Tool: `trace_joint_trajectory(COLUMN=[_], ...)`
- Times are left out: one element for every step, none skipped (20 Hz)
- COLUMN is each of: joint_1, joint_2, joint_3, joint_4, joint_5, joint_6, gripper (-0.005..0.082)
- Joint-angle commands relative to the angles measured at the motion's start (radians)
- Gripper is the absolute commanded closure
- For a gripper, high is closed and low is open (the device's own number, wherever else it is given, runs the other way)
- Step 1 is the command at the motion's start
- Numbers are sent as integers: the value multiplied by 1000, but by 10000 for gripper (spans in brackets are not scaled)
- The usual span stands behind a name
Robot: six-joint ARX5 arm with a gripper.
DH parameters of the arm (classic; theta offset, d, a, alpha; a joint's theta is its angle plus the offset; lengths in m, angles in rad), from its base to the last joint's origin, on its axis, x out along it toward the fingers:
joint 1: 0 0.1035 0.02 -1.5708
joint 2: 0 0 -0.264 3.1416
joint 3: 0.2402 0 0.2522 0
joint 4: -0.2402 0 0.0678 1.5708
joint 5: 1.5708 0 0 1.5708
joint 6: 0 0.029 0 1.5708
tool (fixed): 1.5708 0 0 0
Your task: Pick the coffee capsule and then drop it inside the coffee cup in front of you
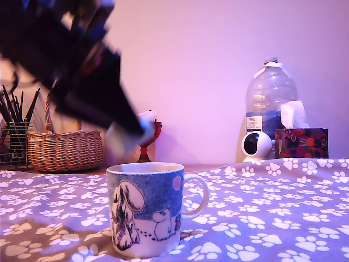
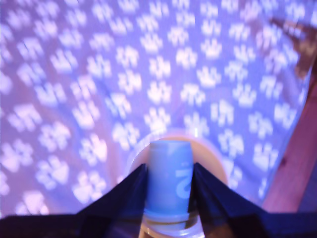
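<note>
Capsule carried above the cup

The tool [image 2: 168,186] pinches the coffee capsule [image 2: 167,173] between its fingers, above the coffee cup [image 1: 147,207] on the paw-print tabletop [image 1: 272,218]. Best centre it over the white mouth, lower slightly, then release.

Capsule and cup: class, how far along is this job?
Done: the capsule is picked, clamped between the gripper fingers. In hand: the wrist view shows it above the cup mouth. Left: letting go; the capsule is not yet inside.
</note>
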Motion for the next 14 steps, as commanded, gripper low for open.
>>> trace_joint_trajectory(joint_1=[-3,-6,-13,-19,-23,-26,-31,-39,-45,-50,-53,-56,-56,-57], joint_2=[23,46,74,105,133,159,180,200,216,229,241,248,256,261], joint_3=[39,69,101,130,159,183,205,223,239,249,254,256,256,256], joint_4=[-55,-101,-146,-185,-217,-238,-257,-267,-282,-291,-298,-299,-301,-303], joint_5=[0,-1,-8,-13,-26,-34,-35,-40,-60,-76,-81,-82,-82,-82], joint_6=[2,1,2,2,2,3,6,6,6,6,13,13,13,13], gripper=[573,573,573,571,571,571,571,571,571,571,571,571,571,571])
